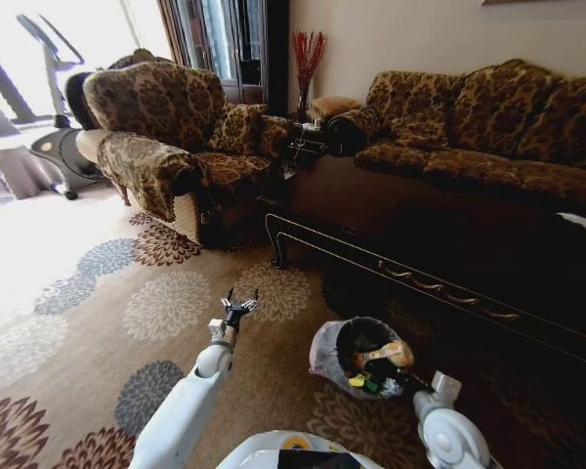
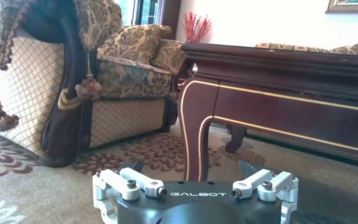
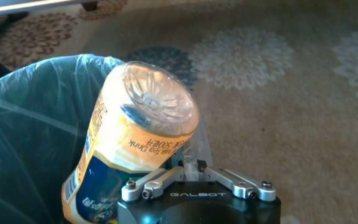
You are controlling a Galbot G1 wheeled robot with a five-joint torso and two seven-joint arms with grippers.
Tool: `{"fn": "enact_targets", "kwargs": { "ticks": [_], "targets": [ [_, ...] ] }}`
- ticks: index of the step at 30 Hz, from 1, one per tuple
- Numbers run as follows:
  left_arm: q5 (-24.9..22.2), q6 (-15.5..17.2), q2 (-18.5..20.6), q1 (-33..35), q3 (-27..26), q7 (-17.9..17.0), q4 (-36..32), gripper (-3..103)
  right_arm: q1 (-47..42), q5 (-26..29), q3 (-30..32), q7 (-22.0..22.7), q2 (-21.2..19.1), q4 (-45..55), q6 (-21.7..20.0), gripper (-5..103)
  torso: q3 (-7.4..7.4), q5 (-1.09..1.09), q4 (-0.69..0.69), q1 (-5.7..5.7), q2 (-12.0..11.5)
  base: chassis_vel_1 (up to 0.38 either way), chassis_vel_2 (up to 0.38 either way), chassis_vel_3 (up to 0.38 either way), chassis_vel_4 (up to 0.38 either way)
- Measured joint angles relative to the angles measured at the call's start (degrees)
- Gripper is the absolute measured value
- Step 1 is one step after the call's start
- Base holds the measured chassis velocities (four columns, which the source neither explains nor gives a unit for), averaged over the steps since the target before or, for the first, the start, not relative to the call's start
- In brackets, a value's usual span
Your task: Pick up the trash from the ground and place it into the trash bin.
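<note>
While the right tool [image 3: 188, 170] pinches the bottle [image 3: 138, 140] over the bin [image 1: 324, 354], off-center at the rim, release low; left tool [image 1: 239, 305] spread, idle.

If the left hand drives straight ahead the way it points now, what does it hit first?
Probably the curved leg of the dark wooden coffee table, which stands nearly dead ahead of the open left hand; bare patterned carpet lies between, though depth is unclear.

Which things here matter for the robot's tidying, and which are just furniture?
Job: plastic bottle, lined trash bin, right gripper at the bin, left gripper, jaws open, above the carpet.
Just there: armchair, sofa, dark wooden table, red twigs.
</note>
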Motion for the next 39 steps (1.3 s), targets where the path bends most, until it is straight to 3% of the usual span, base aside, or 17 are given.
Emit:
{"fn": "enact_targets", "kwargs": {
  "ticks": [12, 14, 17, 21, 23, 24, 25, 27, 28, 29, 31, 33, 34, 36, 37, 39],
  "targets": [
    [0.11, 0.00, -0.21, -0.16, 0.32, -0.02, 0.43, 100, 0.42, -2.02, -1.49, -1.36, 0.47, -4.97, -0.34, 0, -0.01, -0.06, 0.02, 0.00, 0.00, 0.000, 0.000, 0.000, 0.000],
    [0.11, 0.01, -0.24, -0.14, 0.30, -0.02, 0.46, 100, 0.79, -2.58, -1.46, -1.72, 0.94, -5.69, -0.33, 5, -0.01, -0.11, 0.01, 0.00, 0.01, 0.000, 0.000, 0.000, 0.000],
    [0.12, -0.06, -0.23, 0.41, 0.23, -0.02, 0.53, 100, 1.27, -3.91, -0.98, -3.22, 1.64, -6.84, -0.35, 22, -0.01, -0.06, 0.02, 0.00, 0.01, 0.000, 0.000, 0.000, 0.000],
    [0.15, -0.12, -0.23, 0.62, 0.19, -0.02, 0.56, 100, 0.91, -4.73, -0.77, -4.15, 1.42, -6.85, -0.44, 33, -0.01, -0.04, 0.02, 0.00, 0.01, 0.000, 0.000, 0.000, 0.000],
    [0.27, -0.18, -0.38, 0.81, 0.17, -0.01, 0.60, 100, 0.12, -8.46, -0.63, -5.44, 1.09, -6.90, -0.31, 44, 0.00, 0.00, 0.02, 0.00, 0.00, 0.000, 0.000, 0.000, 0.000],
    [0.31, -0.19, -0.42, 0.86, 0.18, -0.01, 0.60, 100, -0.13, -9.71, -0.64, -5.74, 1.02, -6.91, -0.06, 44, 0.00, 0.03, 0.03, 0.00, 0.00, 0.000, 0.000, 0.000, 0.000],
    [0.36, -0.20, -0.48, 0.89, 0.20, 0.01, 0.60, 100, -0.54, -10.90, -0.68, -5.97, 0.87, -6.57, 0.13, 54, 0.01, 0.06, 0.03, 0.00, -0.01, 0.000, 0.000, 0.000, 0.000],
    [0.41, -0.20, -0.55, 0.91, 0.22, 0.02, 0.60, 100, -0.86, -10.93, -0.68, -5.95, 0.69, -5.90, 0.11, 54, 0.01, 0.07, 0.02, 0.00, -0.01, 0.000, 0.000, 0.000, 0.000],
    [0.47, -0.23, -0.61, 0.97, 0.23, 0.02, 0.60, 100, -0.77, -10.31, -0.63, -5.64, 0.49, -4.97, 0.04, 65, 0.01, 0.04, 0.01, 0.00, -0.01, 0.000, 0.000, 0.000, 0.000],
    [0.47, -0.23, -0.61, 0.97, 0.23, 0.02, 0.60, 100, -0.77, -10.31, -0.63, -5.64, 0.49, -4.97, 0.04, 65, 0.01, 0.04, 0.01, 0.00, -0.01, 0.000, 0.000, 0.000, 0.000],
    [0.62, -0.33, -0.61, 1.46, 0.25, 0.03, 0.56, 100, -0.02, -8.20, -0.59, -4.55, 0.08, -3.77, -0.48, 77, 0.01, 0.03, 0.03, 0.00, -0.01, 0.000, 0.000, 0.000, 0.000],
    [0.67, -0.41, -0.58, 1.70, 0.23, 0.03, 0.50, 100, 0.29, -7.46, -0.59, -4.17, -0.14, -3.45, -0.70, 77, 0.01, 0.03, 0.04, 0.00, -0.01, 0.000, 0.000, 0.000, 0.000],
    [0.71, -0.52, -0.52, 2.06, 0.18, 0.04, 0.45, 100, 0.61, -6.60, -0.56, -3.58, -0.46, -2.84, -1.01, 87, 0.01, 0.03, 0.02, 0.00, -0.01, 0.000, 0.000, 0.000, 0.000],
    [0.72, -0.61, -0.44, 2.33, 0.06, 0.05, 0.43, 100, 0.62, -5.96, -0.48, -3.01, -0.78, -2.16, -1.26, 87, 0.01, 0.02, 0.02, 0.00, -0.01, 0.000, 0.000, 0.000, 0.000],
    [0.73, -0.69, -0.36, 2.51, -0.15, 0.05, 0.43, 100, 0.33, -5.44, -0.37, -2.55, -1.20, -1.16, -1.50, 97, 0.01, 0.02, 0.03, 0.00, -0.01, 0.000, 0.000, 0.000, 0.000],
    [0.63, -0.84, -0.22, 2.72, -0.48, 0.06, 0.44, 100, -1.29, -4.60, -0.23, 0.35, -2.13, 2.55, -2.18, 100, 0.01, 0.00, 0.02, 0.00, -0.01, 0.000, 0.000, 0.000, 0.000]
  ]
}}
